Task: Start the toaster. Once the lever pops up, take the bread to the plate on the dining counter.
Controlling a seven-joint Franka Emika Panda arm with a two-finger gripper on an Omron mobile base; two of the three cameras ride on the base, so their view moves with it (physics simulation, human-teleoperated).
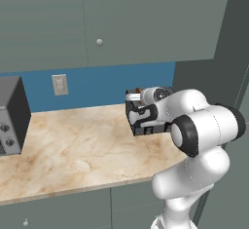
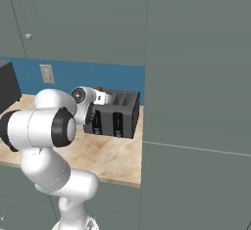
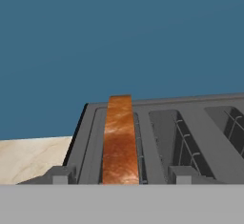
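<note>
The dark grey toaster [image 2: 120,115] stands at the right end of the marbled counter [image 1: 73,150], against the blue wall. The arm covers much of the toaster [image 1: 146,123] in the left base view. The bread [image 3: 120,139] stands on edge in the toaster's [image 3: 190,123] leftmost slot, its orange-brown crust poking up. My gripper [image 3: 121,175] hangs just over that slot, one grey fingertip [image 3: 61,175] on each side of the slice with a gap to it, so it is open. From the side, the gripper [image 2: 100,97] sits over the toaster's top. The plate and the dining counter are out of view.
A larger grey oven box [image 1: 9,118] with round knobs stands at the counter's left end. Upper cabinets [image 1: 99,42] hang low over the counter. A tall grey cabinet panel [image 2: 196,102] rises right beside the toaster. A wall outlet [image 1: 60,84] sits on the blue backsplash.
</note>
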